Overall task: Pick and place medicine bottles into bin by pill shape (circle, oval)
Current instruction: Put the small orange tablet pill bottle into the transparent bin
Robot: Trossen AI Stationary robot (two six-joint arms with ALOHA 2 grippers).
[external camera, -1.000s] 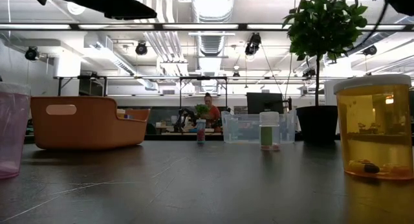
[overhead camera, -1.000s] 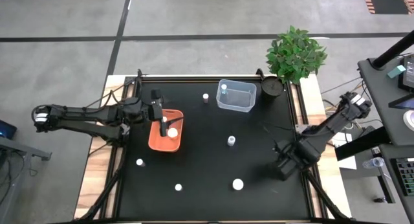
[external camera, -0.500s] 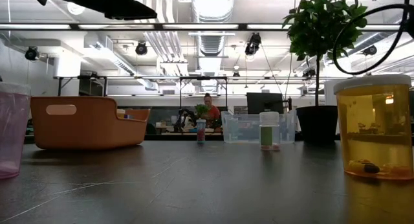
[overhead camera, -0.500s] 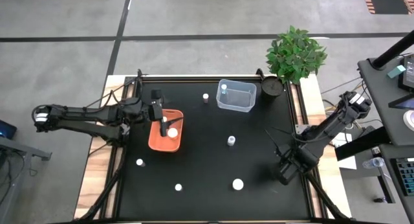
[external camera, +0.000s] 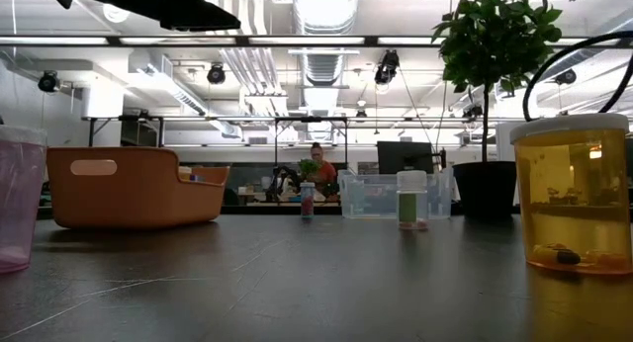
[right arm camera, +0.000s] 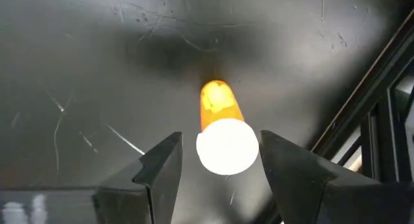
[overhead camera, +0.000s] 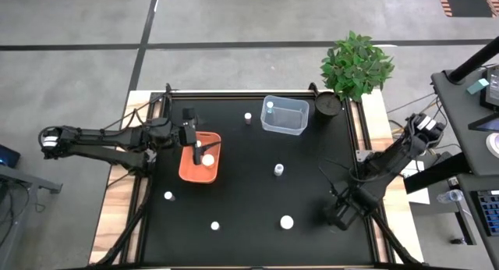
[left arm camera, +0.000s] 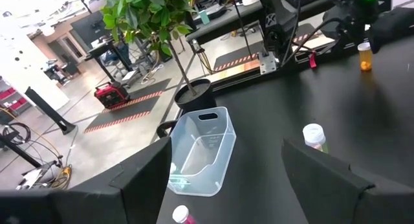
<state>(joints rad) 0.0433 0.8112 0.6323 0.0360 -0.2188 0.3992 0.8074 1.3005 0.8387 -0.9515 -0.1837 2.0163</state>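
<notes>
My right gripper (overhead camera: 341, 217) points down near the table's near right corner. It is open, and its fingers stand on either side of an upright orange medicine bottle (right arm camera: 217, 101) with a white cap (right arm camera: 226, 146). Whether they touch it does not show. My left gripper (overhead camera: 196, 143) hangs open above the orange bin (overhead camera: 189, 170), which holds a white-capped bottle (overhead camera: 209, 158). Other bottles stand on the black table: one at the far middle (overhead camera: 248, 118), one at the centre (overhead camera: 278, 170) and three near the front (overhead camera: 168, 196) (overhead camera: 215, 225) (overhead camera: 287, 222). One bottle (overhead camera: 270, 108) sits in the clear bin (overhead camera: 290, 123).
A potted plant (overhead camera: 355, 67) and its dark pot (overhead camera: 327, 104) stand at the table's far right corner, beside the clear bin. The table's raised frame edge (right arm camera: 362, 107) runs close to my right gripper. A person sits far off in the room (external camera: 318, 169).
My right gripper has gone down and toward the table's near edge, coming over the orange bottle. Its finger gap has stayed the same.
</notes>
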